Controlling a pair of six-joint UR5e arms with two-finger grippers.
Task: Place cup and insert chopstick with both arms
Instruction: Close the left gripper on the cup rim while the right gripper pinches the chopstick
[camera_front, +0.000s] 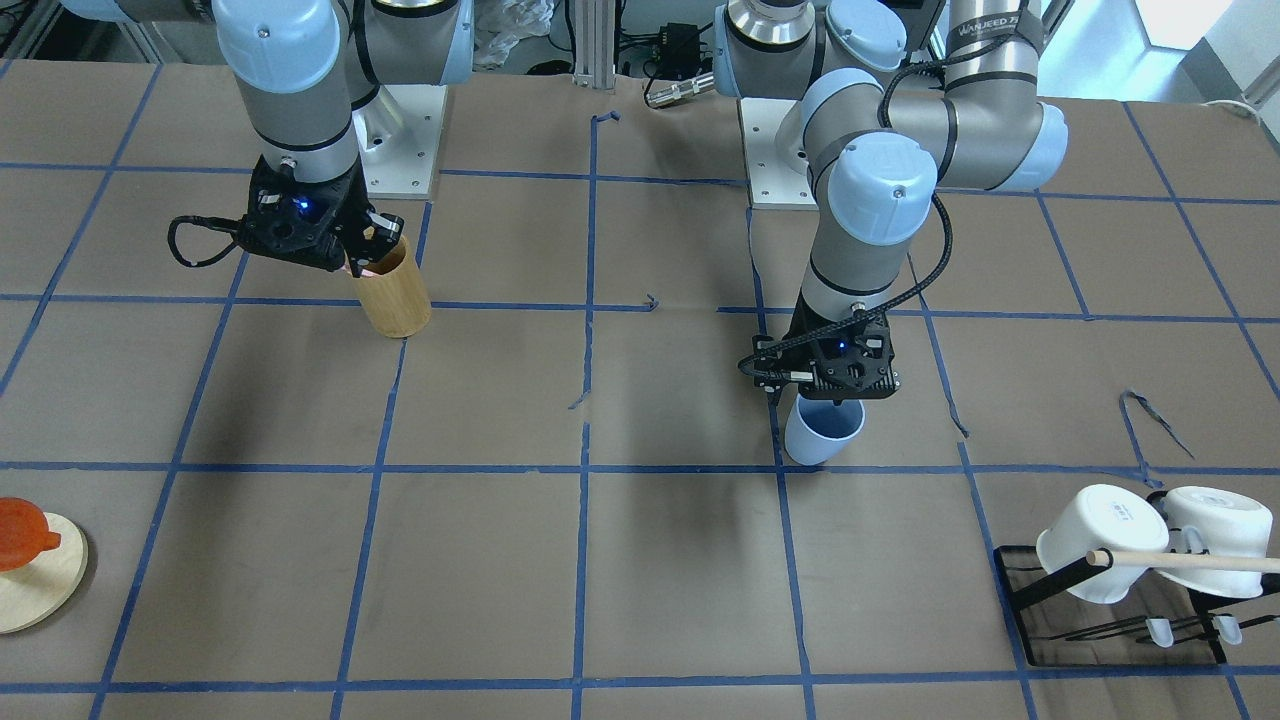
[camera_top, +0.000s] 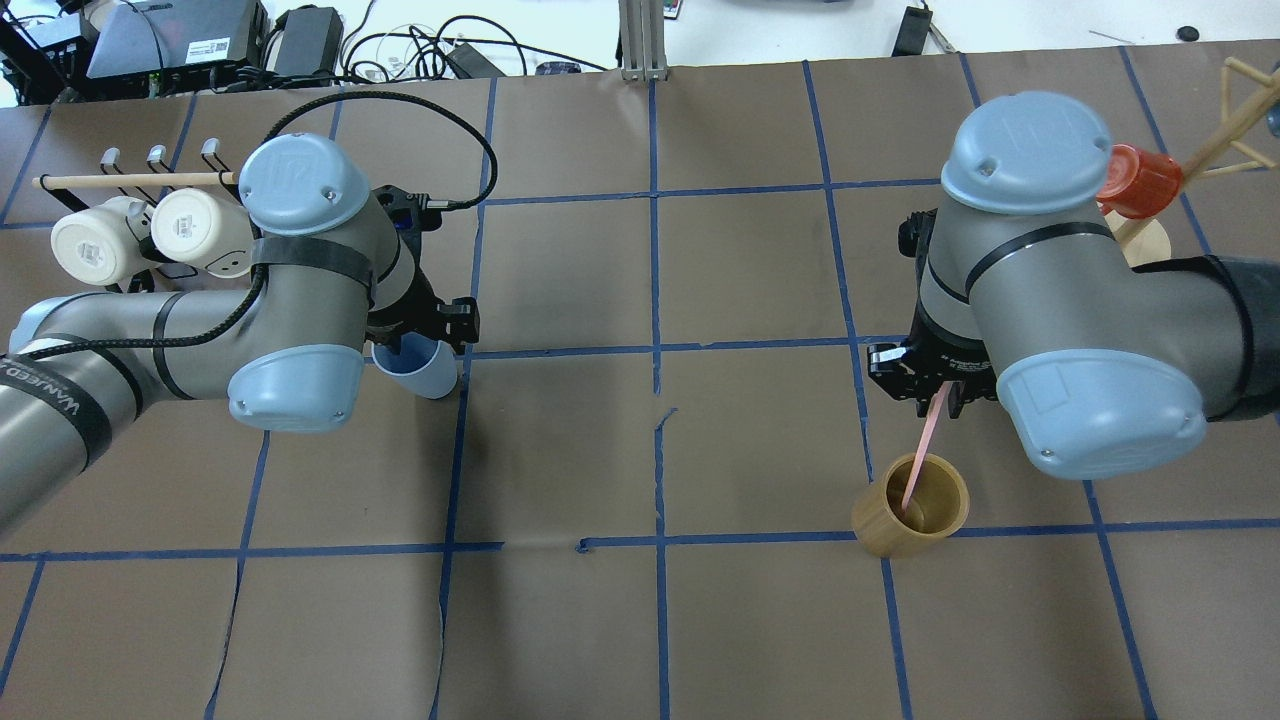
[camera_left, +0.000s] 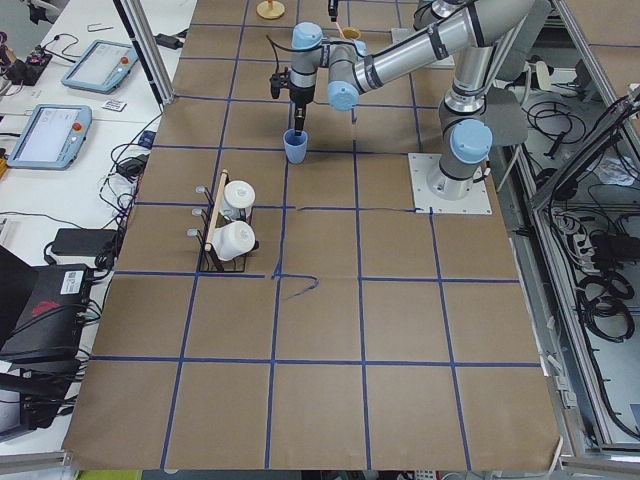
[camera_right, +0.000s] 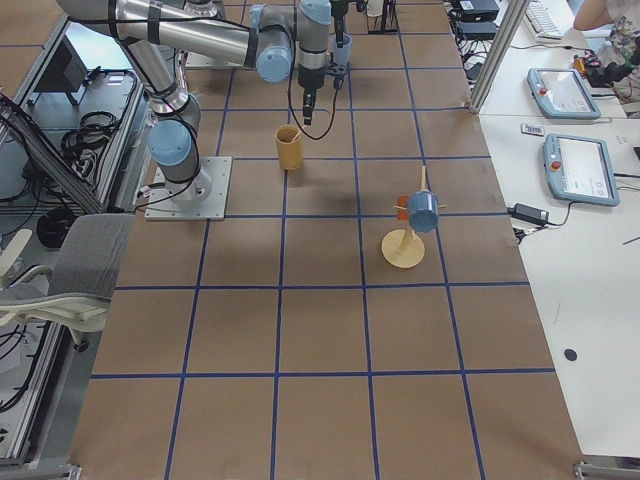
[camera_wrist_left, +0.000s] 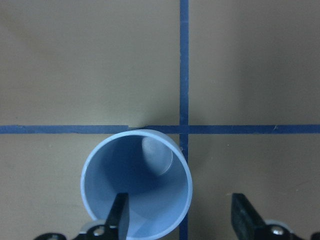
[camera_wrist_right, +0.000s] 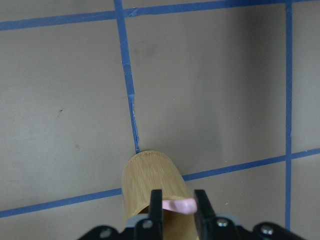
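The light blue cup (camera_front: 822, 432) (camera_wrist_left: 137, 185) stands upright on the brown paper at a blue tape crossing. My left gripper (camera_wrist_left: 180, 197) (camera_front: 830, 395) is open over it. One finger is inside the cup and the other is outside its rim, clear of the wall. My right gripper (camera_wrist_right: 178, 192) (camera_top: 935, 385) is part open around the pale pink chopstick (camera_top: 922, 445) (camera_wrist_right: 179, 205). The chopstick slants down, and its lower end is inside the tan bamboo cylinder (camera_top: 905, 520) (camera_front: 392, 290), which stands just under that gripper.
A black rack (camera_front: 1020, 600) holds two white mugs (camera_top: 130, 235) and a long wooden dowel (camera_front: 1190, 562) at the table's edge on my left. A round wooden stand (camera_front: 30, 590) with an orange-red cup (camera_top: 1140, 185) sits at the far right.
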